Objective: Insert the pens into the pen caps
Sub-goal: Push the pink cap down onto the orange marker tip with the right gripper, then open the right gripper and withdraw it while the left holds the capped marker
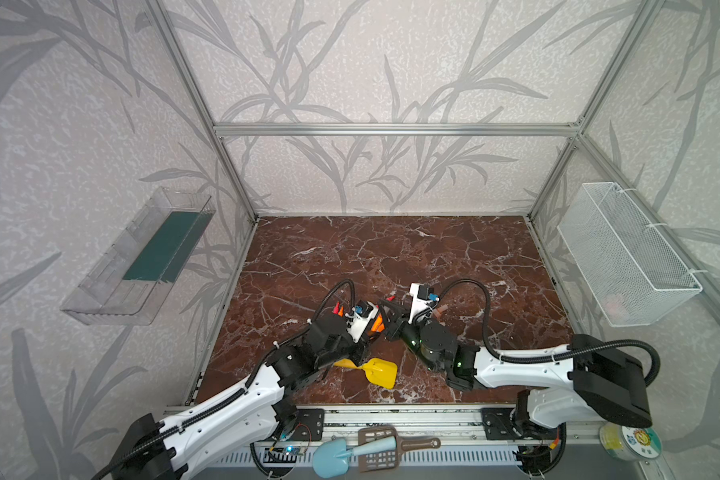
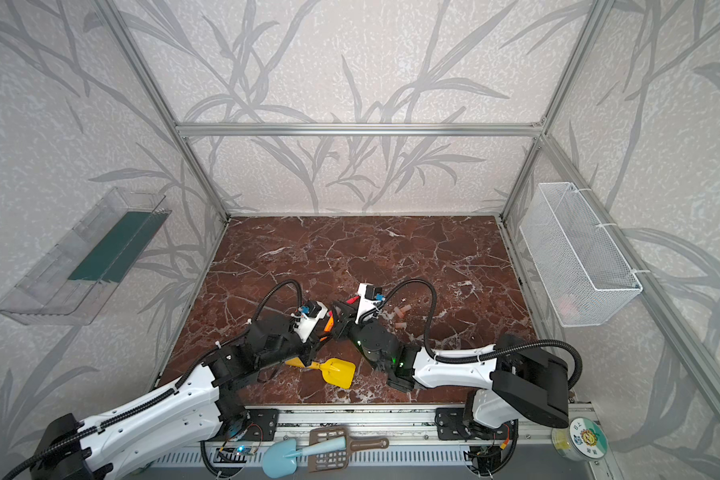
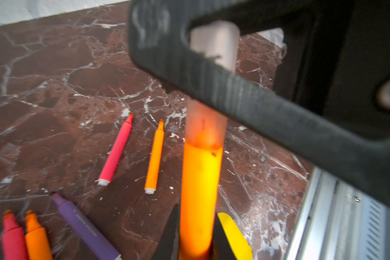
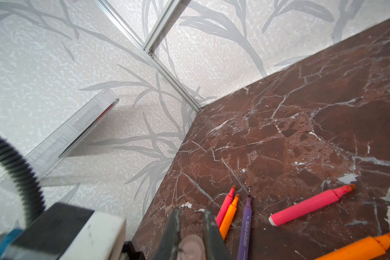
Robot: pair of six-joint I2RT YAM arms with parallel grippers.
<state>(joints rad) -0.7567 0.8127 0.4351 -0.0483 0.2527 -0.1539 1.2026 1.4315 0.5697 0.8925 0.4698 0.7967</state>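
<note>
Pinching an orange pen [image 3: 199, 191] by its barrel, the left hand [image 3: 195, 238] presses in on it from both sides. The right hand [image 4: 191, 231] is clamped on a pale translucent pen cap [image 3: 206, 126]. The pen's tip sits inside that cap, orange glowing through its wall, and the cap's rim reaches the barrel's shoulder. In both top views the two hands meet nose to nose over the worktop [image 1: 391, 249], a little toward 6 o'clock from its middle.

Five uncapped pens lie flat on the worktop. A red-pink pen [image 3: 116, 150] and a loose orange pen [image 3: 154, 157] lie near each other but apart. A purple pen [image 3: 86, 229] lies beside a second red-pink pen [image 3: 13, 240] and a third orange pen [image 3: 37, 238], which touch along their lengths.

In a top view, loose caps [image 2: 404, 309] lie near the hands at 3 o'clock. A yellow shovel [image 1: 377, 372] lies at 6 o'clock from them, its handle running under the left arm.
</note>
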